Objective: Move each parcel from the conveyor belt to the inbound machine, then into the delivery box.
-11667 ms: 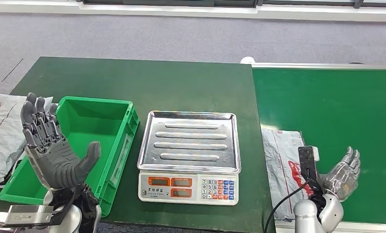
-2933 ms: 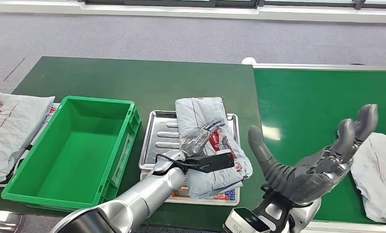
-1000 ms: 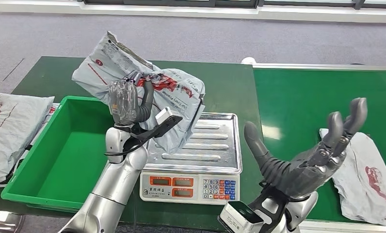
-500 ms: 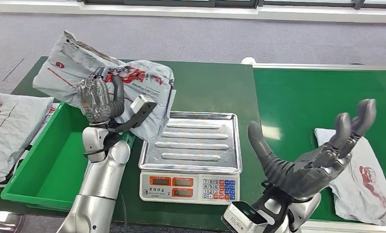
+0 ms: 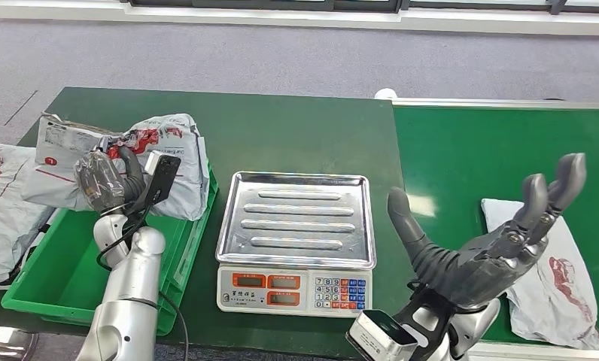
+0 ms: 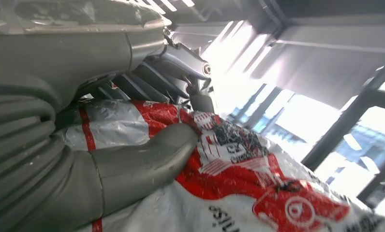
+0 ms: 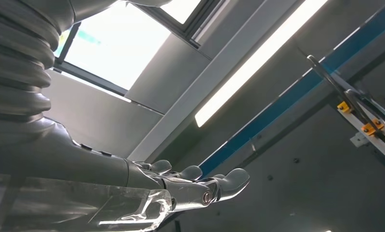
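Left hand (image 5: 104,183) at mid-left of the head view, arm raised, fingers closed around a parcel (image 5: 172,154). Right hand (image 5: 483,248) at lower right, palm up, fingers spread, holding nothing.

Three grey plastic mailer parcels with red print are counted in the head view: one parcel (image 5: 123,162) is held over the green crate at about 9 o'clock of the scale, a second parcel (image 5: 3,203) is seen at the far 9 o'clock edge of the table, and a third parcel (image 5: 556,274) is seen on the belt at about 4 o'clock. One green plastic crate (image 5: 71,278) is counted. One electronic scale (image 5: 294,233) with a steel tray is counted at the centre. One green conveyor belt (image 5: 507,158) is counted at 3 o'clock. Two robot hands are counted: the left hand (image 5: 104,180) and the right hand (image 5: 484,241).
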Motion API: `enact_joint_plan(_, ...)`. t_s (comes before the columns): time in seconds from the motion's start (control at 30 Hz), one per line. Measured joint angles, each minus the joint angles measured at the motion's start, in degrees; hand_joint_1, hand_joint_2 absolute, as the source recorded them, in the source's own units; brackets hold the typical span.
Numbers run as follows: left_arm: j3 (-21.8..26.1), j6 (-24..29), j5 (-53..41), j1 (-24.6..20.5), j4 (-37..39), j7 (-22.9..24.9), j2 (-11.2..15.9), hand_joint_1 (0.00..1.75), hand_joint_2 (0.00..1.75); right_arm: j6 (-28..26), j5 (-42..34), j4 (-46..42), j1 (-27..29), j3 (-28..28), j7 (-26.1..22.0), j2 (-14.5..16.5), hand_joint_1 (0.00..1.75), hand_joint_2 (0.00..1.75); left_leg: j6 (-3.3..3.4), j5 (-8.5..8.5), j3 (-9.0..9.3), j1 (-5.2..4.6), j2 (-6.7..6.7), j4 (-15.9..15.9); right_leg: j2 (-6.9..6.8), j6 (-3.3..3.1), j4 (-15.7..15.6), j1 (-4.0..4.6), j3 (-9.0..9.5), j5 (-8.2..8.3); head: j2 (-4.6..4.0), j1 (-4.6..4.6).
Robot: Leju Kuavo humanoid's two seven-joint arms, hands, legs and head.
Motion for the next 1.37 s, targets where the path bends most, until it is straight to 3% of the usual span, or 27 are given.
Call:
enact_joint_plan(0.2, 3.34, 0.0, -0.96, -0.65, 4.58, 0.44, 1.79, 1.75, 1.75, 0.0, 0.02, 0.01, 0.07, -0.33, 0.01, 0.03, 0.0, 1.75, 0.0, 0.0, 0.0, 0.0, 0.01, 0.0, 0.0, 0.0, 0.0, 0.0, -0.01, 0.0, 0.0, 0.0)
enact_joint_plan(0.5, 4.47, 0.0, -1.83, -1.34, 8.19, 1.23, 2.93, 1.75, 1.75, 0.0, 0.02, 0.02, 0.1, -0.51, 0.01, 0.04, 0.0, 1.75, 0.0, 0.0, 0.0, 0.0, 0.0, 0.0, 0.0, 0.0, 0.0, 0.0, 0.0, 0.0, 0.0, -0.01)
enact_joint_plan(0.73, 4.45, -0.52, -7.14, -3.03, 15.25, 6.63, 4.08, 1.75, 1.75, 0.0, 0.17, 0.02, 0.1, -0.54, 0.01, 0.04, 0.0, 1.75, -0.01, 0.01, 0.01, 0.0, 0.0, 0.0, 0.0, 0.0, 0.0, 0.0, 0.0, 0.0, 0.0, -0.01)
enact_joint_plan(1.0, 3.09, -6.1, -13.59, -5.67, 24.8, 15.29, 5.84, 1.75, 1.75, 0.0, 0.01, 0.07, 0.09, -0.57, 0.01, 0.04, 0.0, 1.75, -0.03, 0.02, 0.01, 0.0, 0.0, 0.0, 0.01, 0.0, 0.01, 0.0, 0.0, 0.01, 0.0, -0.01)
enact_joint_plan(1.37, -0.3, -10.7, -15.82, -7.2, 28.97, 19.95, 7.19, 1.75, 1.75, 0.0, 0.02, 0.15, 0.21, -1.11, 0.01, 0.07, 0.0, 1.75, -0.04, 0.03, 0.03, 0.0, -0.02, 0.0, -0.01, 0.0, 0.0, 0.0, 0.04, 0.01, 0.0, -0.01)
